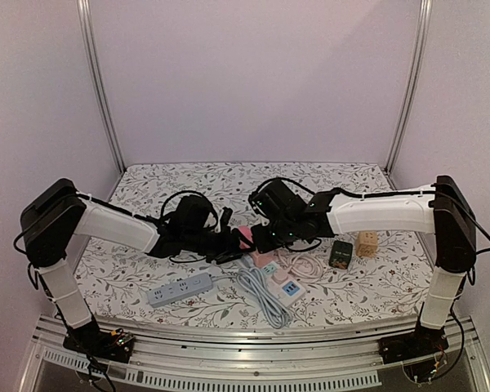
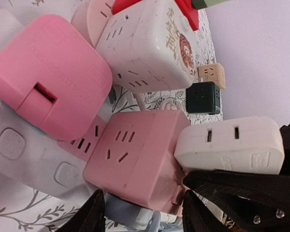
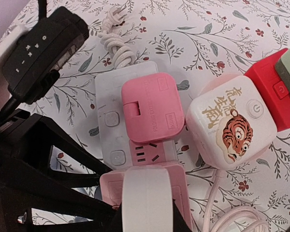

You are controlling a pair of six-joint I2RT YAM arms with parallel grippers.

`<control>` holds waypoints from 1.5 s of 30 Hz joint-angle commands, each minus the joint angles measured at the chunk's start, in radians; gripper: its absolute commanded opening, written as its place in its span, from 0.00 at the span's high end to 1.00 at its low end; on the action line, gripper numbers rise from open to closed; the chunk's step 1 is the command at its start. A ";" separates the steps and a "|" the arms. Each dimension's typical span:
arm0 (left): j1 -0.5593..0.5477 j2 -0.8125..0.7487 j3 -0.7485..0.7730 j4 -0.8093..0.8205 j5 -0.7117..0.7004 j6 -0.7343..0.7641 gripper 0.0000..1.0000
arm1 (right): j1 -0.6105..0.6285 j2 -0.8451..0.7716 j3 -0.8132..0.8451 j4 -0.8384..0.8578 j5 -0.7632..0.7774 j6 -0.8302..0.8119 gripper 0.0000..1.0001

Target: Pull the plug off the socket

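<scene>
The right claw [image 1: 265,238] is clenched on the white plug [image 2: 229,145], which sits in the pink cube socket [image 2: 135,154] at its three o'clock side. The left claw [image 2: 144,215] straddles that cube from six o'clock, probably to brace it; whether it pinches, I cannot tell.

The white flat plastic plug [image 3: 147,198] runs off the right-wrist view's bottom edge, hiding much of the pink cube-shaped plastic socket [image 3: 110,186] beneath, and whether the left pincer [image 2: 142,205] actually touches that socket cannot be told.
</scene>
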 commanded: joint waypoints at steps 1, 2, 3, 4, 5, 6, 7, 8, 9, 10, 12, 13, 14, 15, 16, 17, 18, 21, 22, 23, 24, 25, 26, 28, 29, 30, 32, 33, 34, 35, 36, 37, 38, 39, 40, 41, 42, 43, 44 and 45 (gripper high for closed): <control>-0.026 0.055 -0.002 -0.021 -0.009 0.014 0.49 | 0.009 0.057 0.003 -0.045 -0.041 0.024 1.00; -0.029 0.061 0.001 -0.029 -0.013 0.019 0.50 | 0.009 0.058 0.004 -0.045 -0.042 0.023 1.00; -0.033 0.068 0.003 -0.037 -0.021 0.021 0.50 | 0.009 0.059 0.005 -0.045 -0.043 0.024 1.00; -0.036 0.073 0.005 -0.045 -0.027 0.023 0.52 | 0.009 0.059 0.006 -0.047 -0.044 0.025 1.00; -0.039 0.076 0.006 -0.050 -0.034 0.023 0.53 | 0.008 0.058 0.006 -0.049 -0.045 0.023 1.00; -0.042 0.078 0.006 -0.057 -0.041 0.023 0.54 | 0.008 0.056 0.007 -0.048 -0.046 0.023 1.00; -0.044 0.079 0.007 -0.064 -0.049 0.023 0.56 | 0.008 0.054 0.007 -0.050 -0.045 0.023 1.00; -0.046 0.081 0.007 -0.071 -0.056 0.023 0.57 | 0.008 0.053 0.007 -0.052 -0.046 0.023 1.00; -0.047 0.081 0.006 -0.080 -0.063 0.025 0.58 | 0.008 0.052 0.007 -0.054 -0.045 0.023 1.00; -0.047 0.082 0.006 -0.086 -0.069 0.025 0.58 | 0.007 0.047 0.007 -0.054 -0.043 0.024 1.00; -0.049 0.089 0.004 -0.092 -0.070 0.023 0.59 | 0.004 0.040 0.007 -0.056 -0.045 0.027 1.00; -0.049 0.092 0.003 -0.092 -0.069 0.022 0.60 | -0.001 0.036 0.007 -0.056 -0.048 0.028 1.00; -0.050 0.095 0.001 -0.092 -0.070 0.022 0.60 | -0.005 0.027 0.005 -0.056 -0.053 0.031 1.00; -0.052 0.096 0.000 -0.096 -0.074 0.022 0.60 | -0.011 0.019 0.003 -0.055 -0.059 0.037 1.00; -0.054 0.099 0.000 -0.099 -0.082 0.023 0.60 | -0.018 0.014 0.000 -0.054 -0.067 0.042 1.00; -0.056 0.102 -0.001 -0.103 -0.088 0.024 0.60 | -0.025 0.007 -0.004 -0.049 -0.077 0.049 1.00; -0.058 0.104 -0.001 -0.104 -0.092 0.025 0.60 | -0.032 0.003 -0.009 -0.040 -0.092 0.054 1.00; -0.065 0.113 -0.001 -0.104 -0.098 0.023 0.61 | -0.051 -0.008 -0.026 -0.018 -0.126 0.067 1.00; -0.067 0.114 -0.001 -0.103 -0.100 0.023 0.61 | -0.058 -0.010 -0.032 -0.010 -0.138 0.072 1.00; -0.070 0.117 -0.001 -0.103 -0.102 0.023 0.61 | -0.066 -0.011 -0.039 0.001 -0.148 0.083 1.00; -0.071 0.116 -0.001 -0.104 -0.104 0.023 0.61 | -0.075 -0.018 -0.049 0.016 -0.181 0.093 1.00; -0.073 0.117 -0.001 -0.106 -0.107 0.023 0.61 | -0.081 -0.023 -0.060 0.030 -0.202 0.098 1.00; -0.075 0.118 -0.001 -0.107 -0.110 0.023 0.61 | -0.088 -0.031 -0.072 0.045 -0.215 0.109 1.00; -0.077 0.117 -0.001 -0.109 -0.114 0.023 0.61 | -0.093 -0.042 -0.083 0.058 -0.224 0.119 1.00; -0.079 0.117 -0.001 -0.110 -0.116 0.022 0.61 | -0.093 -0.045 -0.084 0.059 -0.226 0.118 1.00; -0.080 0.116 0.001 -0.110 -0.117 0.023 0.61 | -0.094 -0.045 -0.085 0.058 -0.227 0.115 1.00; -0.080 0.117 0.004 -0.111 -0.121 0.023 0.61 | -0.090 -0.043 -0.087 0.056 -0.217 0.110 1.00; -0.080 0.118 0.005 -0.115 -0.125 0.024 0.61 | -0.087 -0.041 -0.087 0.051 -0.199 0.102 1.00; -0.080 0.120 0.009 -0.120 -0.130 0.026 0.61 | -0.081 -0.039 -0.088 0.043 -0.182 0.094 1.00; -0.080 0.123 0.013 -0.128 -0.133 0.028 0.61 | -0.069 -0.035 -0.086 0.036 -0.153 0.080 1.00; -0.080 0.127 0.019 -0.131 -0.133 0.030 0.61 | -0.059 -0.032 -0.085 0.028 -0.117 0.070 1.00; -0.080 0.131 0.024 -0.134 -0.131 0.032 0.61 | -0.051 -0.030 -0.086 0.023 -0.089 0.056 1.00; -0.080 0.134 0.029 -0.138 -0.130 0.034 0.62 | -0.043 -0.028 -0.088 0.020 -0.077 0.046 1.00; -0.080 0.134 0.033 -0.142 -0.129 0.036 0.62 | -0.034 -0.028 -0.091 0.020 -0.048 0.040 1.00; -0.080 0.135 0.038 -0.145 -0.130 0.039 0.62 | -0.022 -0.027 -0.094 0.019 -0.026 0.032 1.00; -0.080 0.135 0.039 -0.149 -0.132 0.040 0.62 | -0.012 -0.031 -0.095 0.019 -0.001 0.026 1.00; -0.081 0.133 0.042 -0.153 -0.134 0.043 0.62 | -0.002 -0.031 -0.095 0.015 0.021 0.018 1.00; -0.080 0.134 0.044 -0.156 -0.136 0.044 0.62 | 0.007 -0.033 -0.093 0.009 0.041 0.010 1.00; -0.080 0.135 0.045 -0.158 -0.136 0.045 0.62 | 0.013 -0.031 -0.094 0.006 0.056 0.008 1.00; -0.080 0.136 0.045 -0.158 -0.136 0.044 0.62 | 0.017 -0.029 -0.095 0.002 0.067 0.006 1.00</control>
